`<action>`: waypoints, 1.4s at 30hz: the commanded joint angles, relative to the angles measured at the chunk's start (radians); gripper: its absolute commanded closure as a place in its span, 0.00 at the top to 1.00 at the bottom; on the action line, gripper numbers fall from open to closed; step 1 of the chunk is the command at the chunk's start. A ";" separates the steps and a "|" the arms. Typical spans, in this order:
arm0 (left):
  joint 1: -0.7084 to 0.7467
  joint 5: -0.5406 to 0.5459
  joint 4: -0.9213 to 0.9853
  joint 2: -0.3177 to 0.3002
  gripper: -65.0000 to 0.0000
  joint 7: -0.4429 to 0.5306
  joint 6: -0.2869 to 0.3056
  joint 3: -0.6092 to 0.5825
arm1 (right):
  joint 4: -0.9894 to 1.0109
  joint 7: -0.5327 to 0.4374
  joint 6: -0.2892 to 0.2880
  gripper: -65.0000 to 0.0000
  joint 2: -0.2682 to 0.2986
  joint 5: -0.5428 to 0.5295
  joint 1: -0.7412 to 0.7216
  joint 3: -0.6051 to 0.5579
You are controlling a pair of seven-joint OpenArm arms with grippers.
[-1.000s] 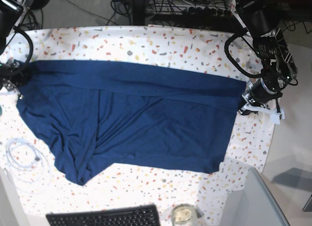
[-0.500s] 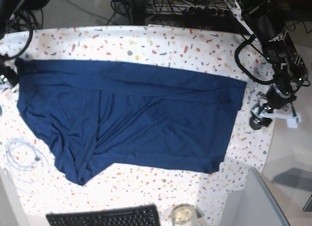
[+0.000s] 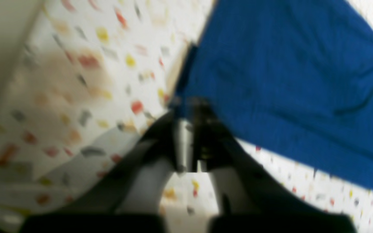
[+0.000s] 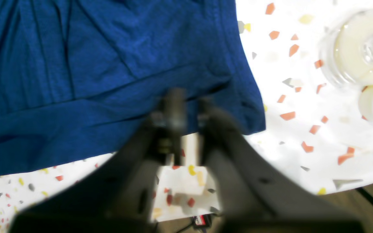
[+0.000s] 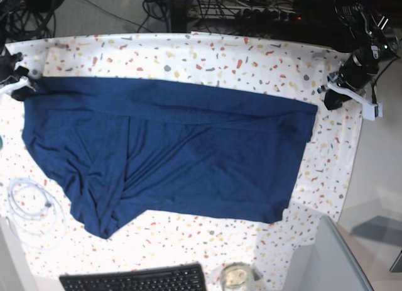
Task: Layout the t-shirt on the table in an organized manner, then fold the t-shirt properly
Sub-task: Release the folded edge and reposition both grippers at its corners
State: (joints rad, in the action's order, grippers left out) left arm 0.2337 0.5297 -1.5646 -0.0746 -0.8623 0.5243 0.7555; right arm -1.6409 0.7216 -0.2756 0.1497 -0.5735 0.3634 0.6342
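Observation:
The dark navy t-shirt (image 5: 176,146) lies spread across the speckled table (image 5: 207,55), with diagonal creases on its left half. My left gripper (image 5: 331,101) hovers just off the shirt's far right corner. In the left wrist view the left gripper (image 3: 189,111) is blurred, its fingers pressed together at the corner of the t-shirt (image 3: 287,81). My right gripper (image 5: 21,92) hovers above the shirt's far left corner. Seen from the right wrist, the right gripper (image 4: 189,108) has its fingers close together over the hem of the t-shirt (image 4: 92,81), which lies flat.
A coiled white cable (image 5: 31,206) lies near the table's left edge. A black keyboard (image 5: 135,280) and a glass jar (image 5: 235,277) are at the front, a grey box (image 5: 326,256) at front right. A clear round spool (image 4: 358,48) stands beside the shirt's corner.
The left gripper swung off the shirt's right corner, then rose toward the table's far right. The right gripper rose above the left corner. The shirt stayed put.

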 commanded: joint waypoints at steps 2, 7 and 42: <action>-0.009 0.017 0.025 -0.012 0.00 0.021 0.003 0.000 | -0.011 0.005 -0.012 0.02 0.027 -0.016 -0.004 -0.049; -0.027 0.017 0.077 -0.012 0.00 0.088 0.001 -0.040 | -0.003 0.020 -0.009 0.00 0.054 -0.016 -0.014 -0.172; -0.231 -0.260 0.350 0.023 0.00 0.291 0.000 -0.175 | 0.466 0.013 -0.009 0.00 0.179 -0.007 -0.304 -0.179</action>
State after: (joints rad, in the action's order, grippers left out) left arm 0.0143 0.2577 -1.1957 -0.0425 -0.5903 0.5209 0.5816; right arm -1.1603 0.7483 -0.2806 0.3065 -0.5701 0.0723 0.4515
